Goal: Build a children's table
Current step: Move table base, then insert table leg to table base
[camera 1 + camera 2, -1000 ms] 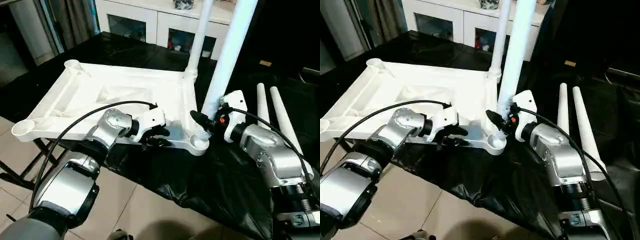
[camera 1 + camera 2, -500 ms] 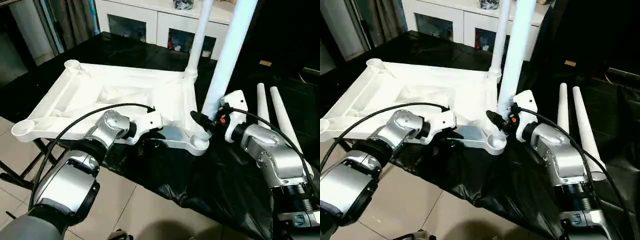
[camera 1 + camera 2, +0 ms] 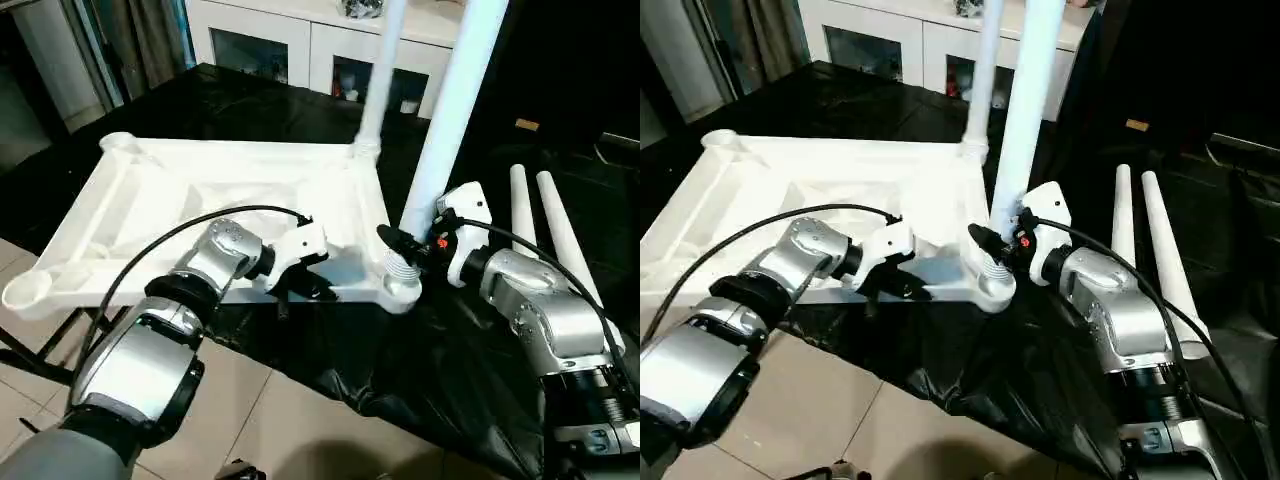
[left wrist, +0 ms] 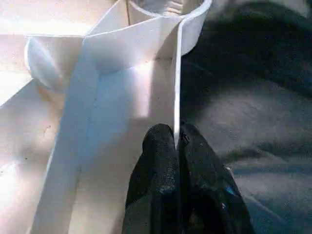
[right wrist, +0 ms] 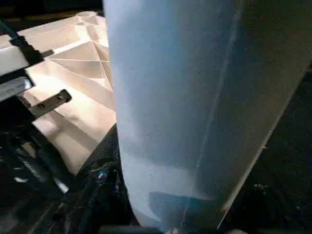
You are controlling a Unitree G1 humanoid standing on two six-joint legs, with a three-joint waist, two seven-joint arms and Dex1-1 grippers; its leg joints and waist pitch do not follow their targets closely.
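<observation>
The white table top (image 3: 220,190) is lying upside down on a tabletop draped in black sheeting (image 3: 400,350), its ribbed underside facing up and its near-left corner socket (image 3: 25,292) hanging out over the tiled floor (image 3: 270,410). Two legs are already standing upright in sockets on the robot's right side of the top — a far leg (image 3: 378,70) rising from the back corner and a near leg (image 3: 452,100) rising from the front corner socket (image 3: 400,285), its ridged collar sitting just above the socket rim. Two more legs (image 3: 545,235) are lying side by side on the black sheeting to the right, well apart from the top.

The left pincer (image 4: 178,146) is clenching the thin front edge wall of the table top between its black fingertips — in the left wrist view the white rim is running straight down into the closed fingers, with the front corner socket beyond it. The right pincer (image 3: 400,243) is grasping the near leg low down, just above the collar, its fingers (image 5: 97,190) pressing against the tube. White cabinets (image 3: 300,45) are standing behind the tabletop.
</observation>
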